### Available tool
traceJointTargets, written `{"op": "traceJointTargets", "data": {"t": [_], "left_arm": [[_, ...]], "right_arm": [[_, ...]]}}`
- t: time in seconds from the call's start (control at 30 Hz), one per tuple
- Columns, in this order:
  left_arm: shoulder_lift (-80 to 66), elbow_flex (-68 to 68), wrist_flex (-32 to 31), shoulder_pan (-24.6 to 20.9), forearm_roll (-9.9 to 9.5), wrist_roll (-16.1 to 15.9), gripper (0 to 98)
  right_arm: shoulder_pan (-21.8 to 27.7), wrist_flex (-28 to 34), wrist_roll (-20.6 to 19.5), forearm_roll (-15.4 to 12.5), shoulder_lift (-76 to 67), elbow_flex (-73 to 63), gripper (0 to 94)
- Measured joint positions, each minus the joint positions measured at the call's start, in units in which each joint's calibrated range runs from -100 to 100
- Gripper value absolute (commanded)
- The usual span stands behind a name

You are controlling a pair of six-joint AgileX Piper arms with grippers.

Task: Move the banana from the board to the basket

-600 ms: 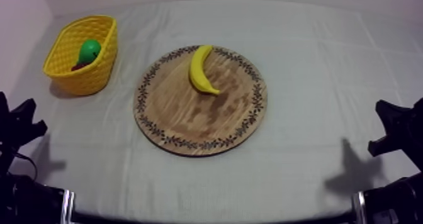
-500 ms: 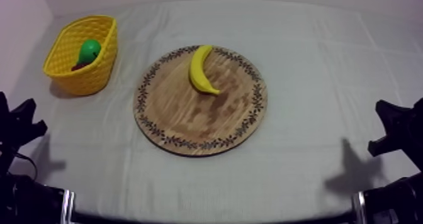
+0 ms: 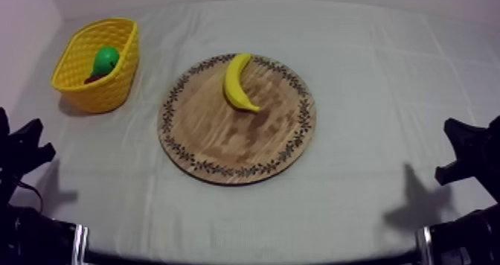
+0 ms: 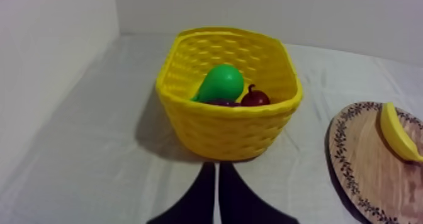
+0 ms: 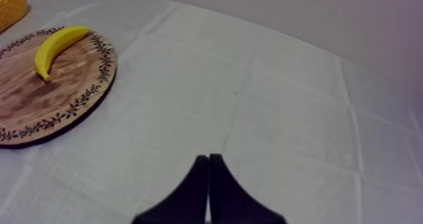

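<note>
Yellow: saw banana [image 3: 235,82] lying on wooden board [image 3: 231,145], basket [image 3: 104,89] apart, holding pear [image 4: 220,83] and small red fruit [image 4: 255,98]. Found left gripper [image 4: 216,167] and right gripper [image 5: 208,157] clenched, empty, parked low.

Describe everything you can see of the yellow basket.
The yellow basket is an oval tub of woven-look plastic, with a thick rim and walls that narrow toward the base. It stands upright on the grey-white cloth near the table's far left corner, apart from the wooden board. Inside lie a green pear, a small red fruit and something dark purple between them, too hidden to name.
</note>
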Motion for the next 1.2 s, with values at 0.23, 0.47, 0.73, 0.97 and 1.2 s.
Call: {"op": "traceJointTargets", "data": {"t": [0.23,0.47,0.73,0.97,1.2], "left_arm": [[0.0,-0.1,0.1,0.0,0.00,0.4,0.0],[5.5,-2.1,-4.9,0.0,-3.21,2.7,0.0],[17.9,-14.4,-7.4,1.1,-4.93,5.5,0.0],[32.1,-30.1,-4.7,3.6,-6.50,6.2,0.0],[46.1,-46.2,1.3,4.7,-5.92,5.4,0.0]], "right_arm": [[0.0,0.0,0.0,0.0,0.0,0.0,0.3],[0.0,0.0,0.0,0.0,0.0,0.0,0.3],[0.0,0.0,0.0,0.0,0.0,0.0,0.3],[0.0,0.0,0.0,0.0,0.0,0.0,0.3],[0.0,0.0,0.0,0.0,0.0,0.0,0.3]]}}
